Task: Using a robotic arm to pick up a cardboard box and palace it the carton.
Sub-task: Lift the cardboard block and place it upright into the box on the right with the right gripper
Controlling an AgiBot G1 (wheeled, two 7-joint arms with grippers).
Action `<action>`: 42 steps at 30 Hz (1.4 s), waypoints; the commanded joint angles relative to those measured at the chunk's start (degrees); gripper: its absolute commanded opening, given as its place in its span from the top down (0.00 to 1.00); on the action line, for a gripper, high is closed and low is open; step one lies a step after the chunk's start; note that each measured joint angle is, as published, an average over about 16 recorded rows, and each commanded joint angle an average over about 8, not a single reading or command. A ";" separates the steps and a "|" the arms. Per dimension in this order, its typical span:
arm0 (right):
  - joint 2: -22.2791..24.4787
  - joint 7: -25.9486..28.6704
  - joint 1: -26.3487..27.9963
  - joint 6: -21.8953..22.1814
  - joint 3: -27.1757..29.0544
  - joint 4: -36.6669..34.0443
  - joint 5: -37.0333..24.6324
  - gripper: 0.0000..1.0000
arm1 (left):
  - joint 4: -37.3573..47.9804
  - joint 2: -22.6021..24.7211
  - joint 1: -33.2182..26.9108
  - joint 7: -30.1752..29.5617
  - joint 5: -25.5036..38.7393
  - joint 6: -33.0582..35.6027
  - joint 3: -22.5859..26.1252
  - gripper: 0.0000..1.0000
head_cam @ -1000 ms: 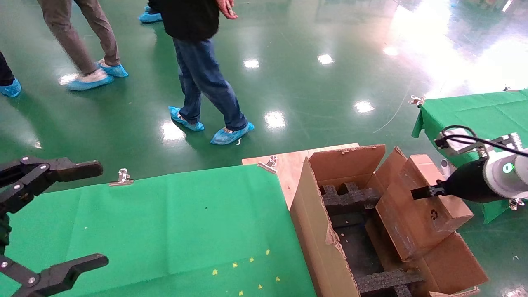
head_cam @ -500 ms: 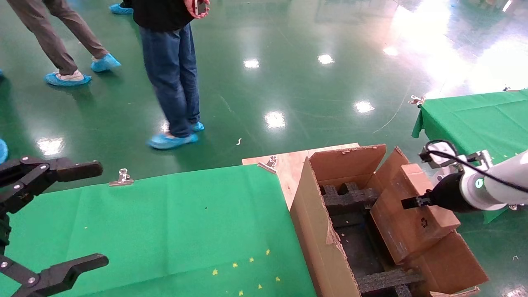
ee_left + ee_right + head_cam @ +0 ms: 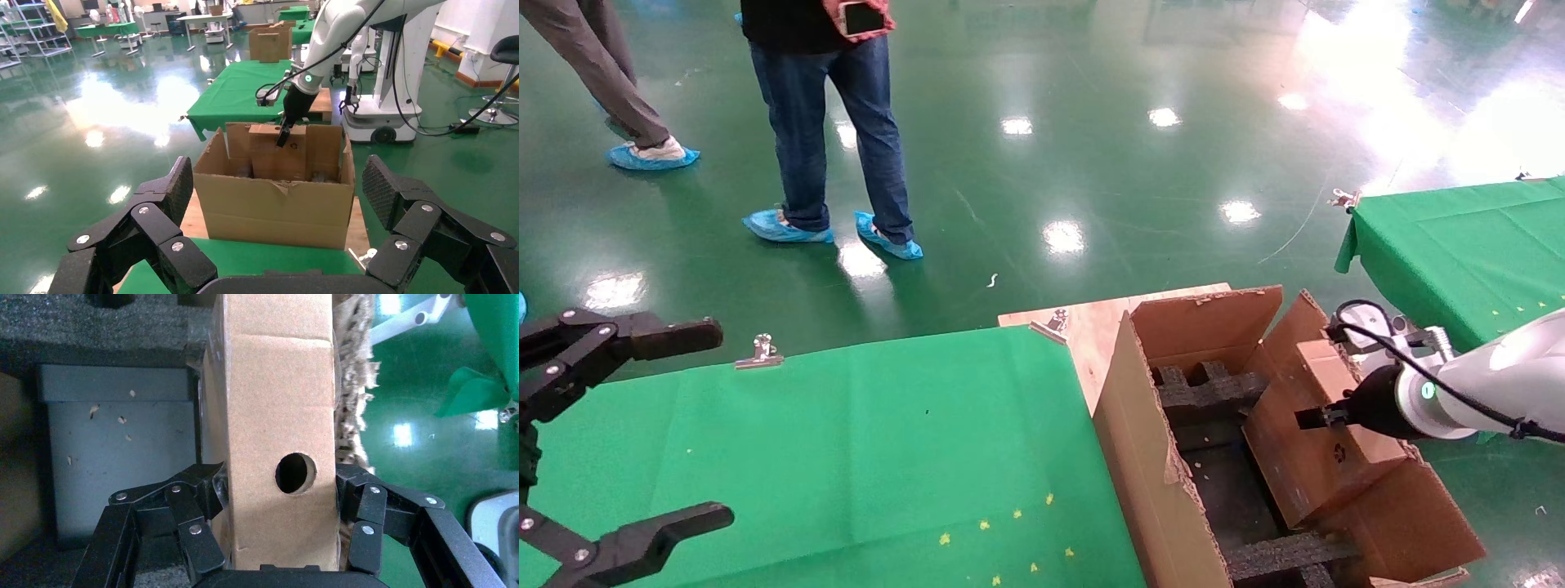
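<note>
Brown flat cardboard box [image 3: 278, 435], pinched on both faces by the right gripper [image 3: 278, 502], tilts partly inside the large ragged carton [image 3: 1173, 457] during lowering; the black left gripper [image 3: 275, 202] hangs spread, idle.

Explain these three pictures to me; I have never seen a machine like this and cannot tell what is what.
It is a two-armed robot. One picture looks down from its head; the other two come from cameras on its wrists. The white right arm's hand is clamped on a small cardboard box, one finger on each side, with the round hole facing the camera. It holds the box tilted partly inside the large torn carton, which has black foam inside. The left hand hangs open and empty over the green-covered table. People in blue shoe covers stand behind.
</note>
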 commanded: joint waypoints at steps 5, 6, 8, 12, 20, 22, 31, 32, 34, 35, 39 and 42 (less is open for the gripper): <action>-0.87 1.65 -2.00 1.61 -0.62 -0.43 -0.92 1.00 | 0.00 0.00 0.00 0.01 -0.01 -0.01 0.01 0.00; -1.00 1.90 -2.41 2.00 -0.75 -0.57 -1.14 1.00 | 0.00 -0.01 0.00 0.01 -0.01 -0.01 0.01 0.00; -1.32 2.35 -3.26 2.82 -1.02 -1.00 -1.62 1.00 | 0.00 -0.01 0.00 0.01 -0.01 -0.01 0.02 0.00; -2.31 3.11 -4.85 4.37 -1.52 -2.51 -2.52 1.00 | 0.00 -0.01 -0.01 0.01 -0.02 -0.01 0.03 0.00; -5.87 2.10 -7.82 7.31 -2.57 -8.30 -2.01 1.00 | 0.00 -0.02 -0.01 0.02 -0.03 -0.02 0.04 0.00; -6.78 1.32 -8.52 8.03 -2.82 -10.03 -1.42 1.00 | 0.00 -0.02 -0.01 0.02 -0.03 -0.02 0.05 0.00; -10.72 -3.43 -10.93 11.34 -3.45 -18.19 2.15 1.00 | 0.00 -0.03 -0.01 0.03 -0.04 -0.03 0.06 0.00; -11.07 -4.08 -11.07 11.55 -3.48 -18.89 2.65 1.00 | 0.00 -0.03 -0.01 0.03 -0.04 -0.03 0.06 0.00; -11.64 -5.35 -11.28 11.88 -3.51 -19.91 3.61 0.93 | 0.00 -0.03 -0.02 0.03 -0.05 -0.03 0.07 0.00; -11.84 -5.80 -11.36 11.98 -3.52 -20.26 3.98 0.80 | 0.00 -0.03 -0.02 0.03 -0.05 -0.03 0.07 0.00; -12.36 -7.76 -11.67 12.63 -3.54 -21.43 5.27 0.30 | 0.01 -0.03 -0.01 0.04 -0.06 -0.04 0.07 0.00; -12.45 -8.19 -11.77 12.87 -3.55 -21.69 5.53 0.00 | 0.01 -0.03 0.00 0.04 -0.06 -0.04 0.07 0.00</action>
